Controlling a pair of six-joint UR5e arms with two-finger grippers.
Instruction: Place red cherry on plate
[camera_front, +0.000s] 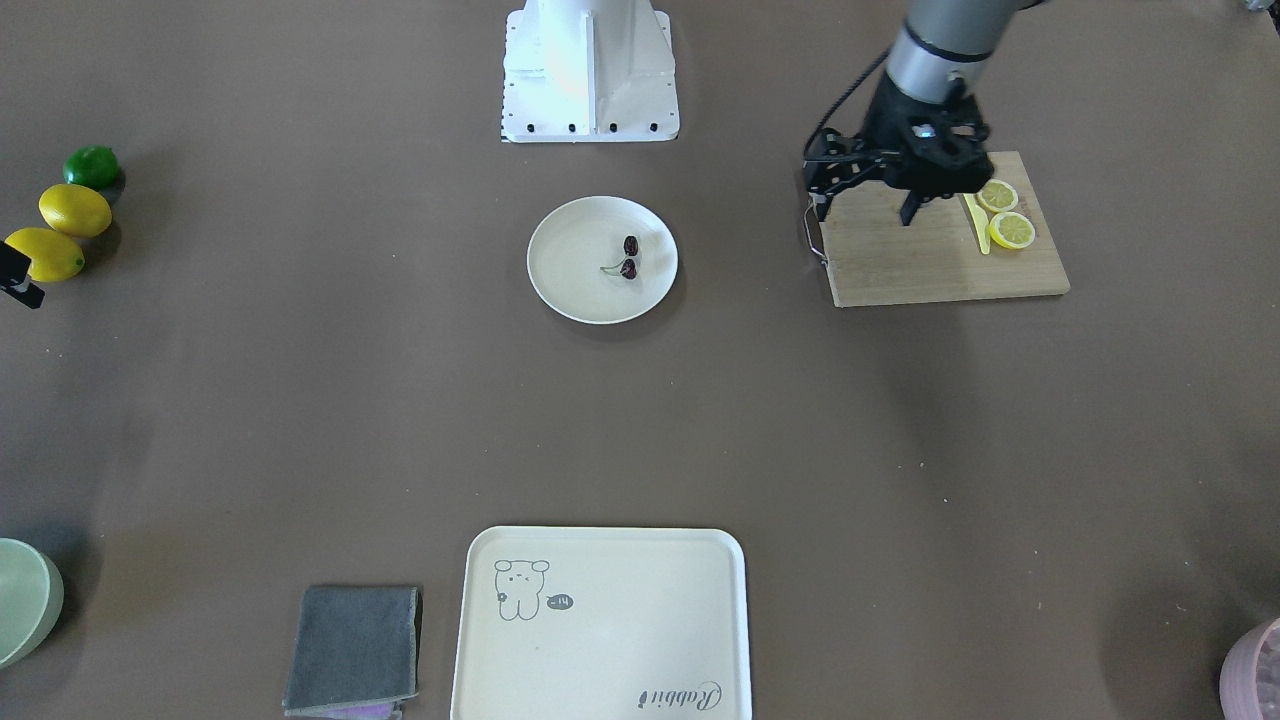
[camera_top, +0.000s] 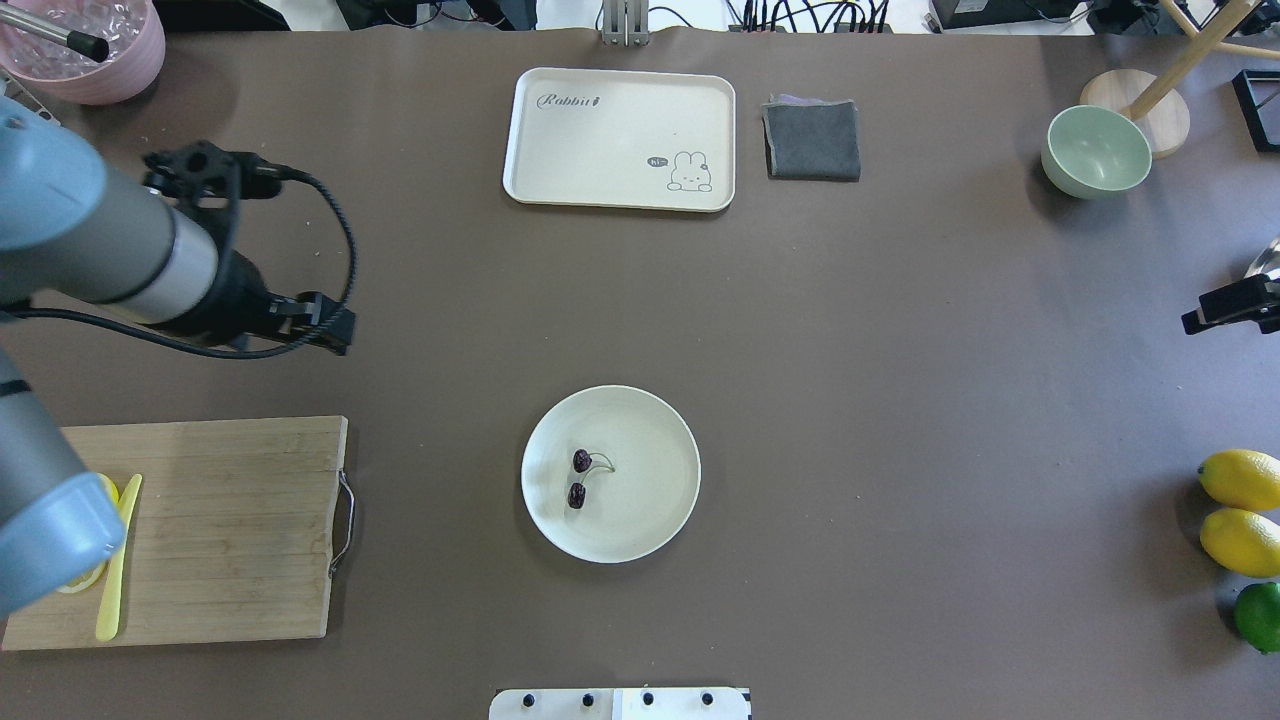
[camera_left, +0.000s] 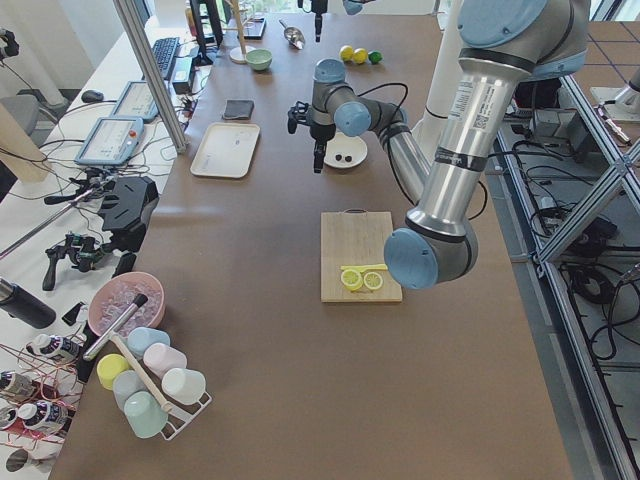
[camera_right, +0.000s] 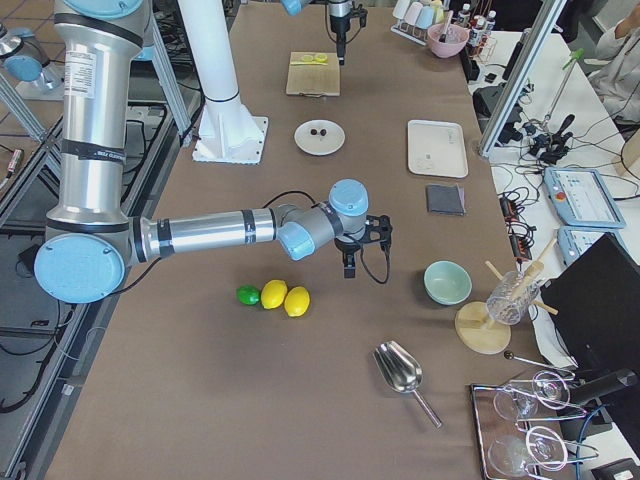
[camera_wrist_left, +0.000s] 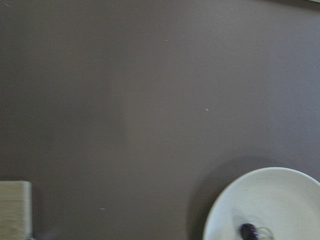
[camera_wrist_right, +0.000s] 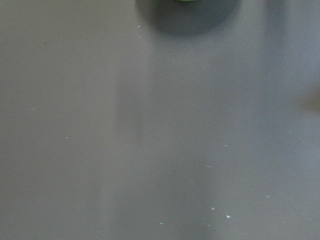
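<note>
The red cherry (camera_front: 628, 258), two dark maroon fruits on a thin pale stem, lies on the round cream plate (camera_front: 570, 290) at mid-table, a little off its centre. Nothing touches it. It also shows in the overhead view as the cherry (camera_top: 577, 478) on the plate (camera_top: 650, 520). The left wrist view catches one cherry (camera_wrist_left: 248, 230) at its bottom edge. My left gripper (camera_front: 910, 212) hangs over the wooden board, well to the side of the plate, fingers wide open and holding nothing. My right gripper (camera_right: 348, 268) is far off near the lemons; its jaws are not readable.
A wooden cutting board (camera_front: 900, 260) carries lemon slices (camera_front: 1005, 215) and a yellow knife (camera_front: 976, 222). A bear-print tray (camera_front: 620, 640), a grey cloth (camera_front: 355, 645) and a pale green bowl (camera_front: 20, 600) line the far edge. Whole lemons (camera_front: 60, 230) and a lime (camera_front: 92, 166) sit aside.
</note>
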